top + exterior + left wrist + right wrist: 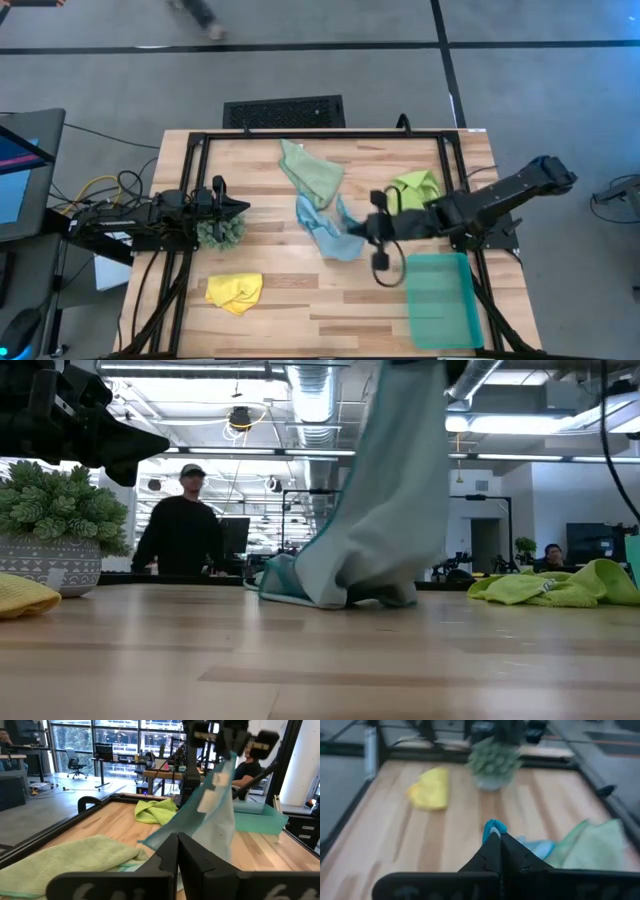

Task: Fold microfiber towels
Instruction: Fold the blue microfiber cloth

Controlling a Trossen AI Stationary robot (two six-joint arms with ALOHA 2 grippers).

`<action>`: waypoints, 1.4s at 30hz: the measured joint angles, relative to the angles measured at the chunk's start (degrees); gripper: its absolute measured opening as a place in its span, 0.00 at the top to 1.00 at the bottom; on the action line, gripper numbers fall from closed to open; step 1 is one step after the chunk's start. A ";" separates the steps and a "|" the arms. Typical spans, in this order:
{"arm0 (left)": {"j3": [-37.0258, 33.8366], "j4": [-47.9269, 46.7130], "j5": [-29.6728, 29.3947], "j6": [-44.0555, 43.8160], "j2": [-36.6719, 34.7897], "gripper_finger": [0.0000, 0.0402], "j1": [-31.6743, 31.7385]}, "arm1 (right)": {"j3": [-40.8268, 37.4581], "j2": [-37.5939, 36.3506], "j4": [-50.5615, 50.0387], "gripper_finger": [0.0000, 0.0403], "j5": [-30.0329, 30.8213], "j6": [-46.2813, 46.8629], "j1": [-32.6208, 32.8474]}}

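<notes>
The light blue towel (328, 232) is drawn up at one end, and my right gripper (366, 228) is shut on it above the table's middle. In the low view it hangs as a tall drape (395, 490). The sage green towel (312, 170) lies flat at the far middle. A crumpled lime green towel (415, 187) sits at the far right, and a crumpled yellow towel (235, 292) at the near left. My left gripper (243, 207) is shut and holds nothing, level above the left side. My right gripper pinches a small bit of the light blue towel's edge (493, 826) between its two shut fingers. The fingers slant down from the table's right side. The towel hangs slack below them (212, 810), and its lower end (335, 596) rests bunched on the table.
A teal plastic tray (445, 300) stands at the near right. A potted dark-green spiky plant (220, 234) sits just under my left gripper. A black metal frame (320, 135) runs around the table. A person (185, 530) stands in the room beyond.
</notes>
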 joint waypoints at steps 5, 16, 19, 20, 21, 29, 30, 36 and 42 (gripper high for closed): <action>0.00 0.00 0.02 0.40 0.00 1.00 -0.01 | -2.81 -2.39 0.12 0.96 -1.74 -6.84 5.22; 0.01 0.91 -1.42 -8.00 0.00 1.00 -0.02 | -3.07 -3.98 0.21 0.96 -11.88 -13.08 13.29; 0.00 3.90 -8.42 -11.24 -0.02 1.00 0.00 | -3.07 -3.96 0.15 0.97 -10.06 -13.10 13.36; 0.00 5.01 -9.71 -12.92 0.00 1.00 0.04 | -3.07 -3.96 0.19 0.97 -9.42 -13.08 13.23; 0.00 6.34 -9.73 -13.82 0.00 1.00 0.07 | -3.07 -3.96 0.13 0.97 -9.16 -13.10 13.05; 0.00 23.94 1.12 -5.58 10.96 1.00 -4.29 | -3.07 -3.93 -1.72 0.95 -9.32 -10.18 12.05; 0.01 26.96 0.23 -3.96 14.11 1.00 -5.36 | -3.21 -3.73 -1.73 0.95 -9.67 -10.10 12.09; 3.19 42.91 -1.18 3.70 38.24 1.00 -10.93 | -6.87 -2.43 2.34 0.97 -15.92 -9.66 13.58; 17.67 44.14 -1.18 8.03 64.00 1.00 -14.04 | -13.73 -2.25 12.59 0.97 -15.61 -8.96 16.93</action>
